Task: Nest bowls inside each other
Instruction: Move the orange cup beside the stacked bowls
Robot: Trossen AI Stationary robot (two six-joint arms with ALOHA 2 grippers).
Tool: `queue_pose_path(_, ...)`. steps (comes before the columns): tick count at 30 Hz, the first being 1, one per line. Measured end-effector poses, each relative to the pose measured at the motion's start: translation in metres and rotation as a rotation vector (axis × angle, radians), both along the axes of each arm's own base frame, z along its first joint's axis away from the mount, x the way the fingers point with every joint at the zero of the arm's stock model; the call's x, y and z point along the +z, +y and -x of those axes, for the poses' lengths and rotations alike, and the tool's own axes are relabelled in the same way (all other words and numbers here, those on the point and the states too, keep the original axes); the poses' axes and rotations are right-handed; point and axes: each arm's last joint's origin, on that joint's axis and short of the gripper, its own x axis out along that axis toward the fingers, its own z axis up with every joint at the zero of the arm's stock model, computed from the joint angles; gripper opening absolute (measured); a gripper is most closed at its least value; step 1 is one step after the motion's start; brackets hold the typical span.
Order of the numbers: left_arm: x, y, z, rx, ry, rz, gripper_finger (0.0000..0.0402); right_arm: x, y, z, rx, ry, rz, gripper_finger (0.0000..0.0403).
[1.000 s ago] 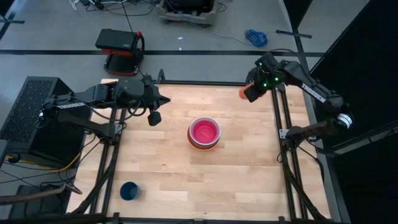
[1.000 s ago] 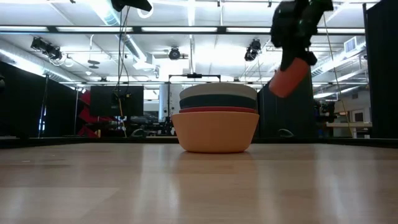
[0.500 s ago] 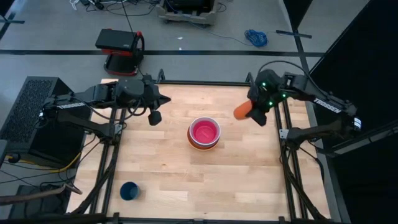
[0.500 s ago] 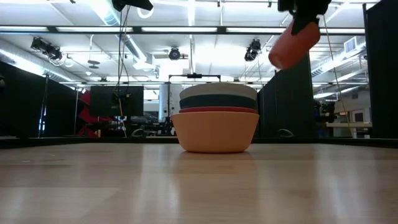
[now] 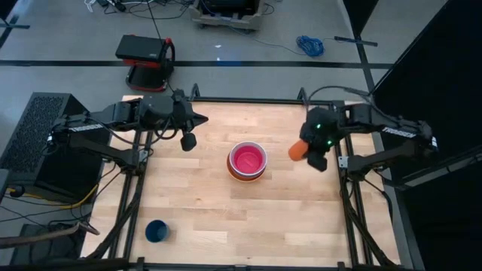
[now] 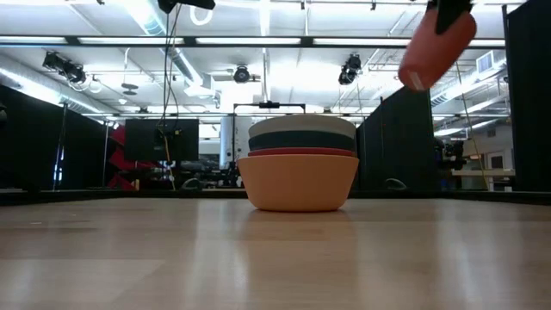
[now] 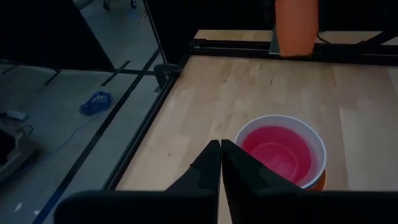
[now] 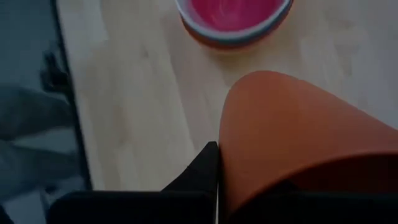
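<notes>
The bowls [image 5: 248, 160] sit nested in one stack at the table's middle, the pink one on top and the orange one [image 6: 301, 185] resting on the wood. To the stack's right, my right gripper [image 5: 311, 153] hangs in the air, shut on a small orange cup [image 5: 297, 150], which also shows high up in the low view [image 6: 437, 47]. My left gripper [image 5: 188, 141] hovers shut and empty to the stack's left, its fingertips together in the left wrist view [image 7: 221, 149]. My right gripper holds the orange cup by its wider end [image 8: 249, 174]. One finger [image 8: 205, 165] lies against the outside of the cup's wall; the cup hides the other. The fingers slant downward. The cup is lifted clear and tilted, its closed end [image 6: 415, 79] lowest.
A small dark blue cup [image 5: 157, 230] stands near the table's near left corner. Dark frame rails [image 5: 343, 188] run along the table's left and right edges. Bare wood lies around the stack.
My right gripper has carried the orange cup from the table's far right corner toward the near edge, to a spot just right of the stack, rising a little and turning so the cup tilts differently. The bowls and my left gripper have stayed put.
</notes>
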Motion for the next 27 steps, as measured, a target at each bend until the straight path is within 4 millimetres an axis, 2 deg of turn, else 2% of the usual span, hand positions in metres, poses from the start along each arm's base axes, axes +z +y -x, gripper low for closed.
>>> queue_pose_path(8, 0.001, 0.0, 0.0, 0.0, -0.01, -0.001, 0.0002, -0.033, 0.022, -0.033, 0.168, 0.229, 0.12, 0.0)
queue_pose_path(24, 0.001, 0.0, 0.0, 0.003, -0.011, 0.005, 0.0002, -0.078, 0.036, -0.074, 0.34, 0.412, 0.356, 0.0)
queue_pose_path(27, 0.001, 0.0, 0.0, 0.003, -0.01, 0.005, 0.0001, -0.083, 0.038, -0.08, 0.348, 0.398, 0.345, 0.0)
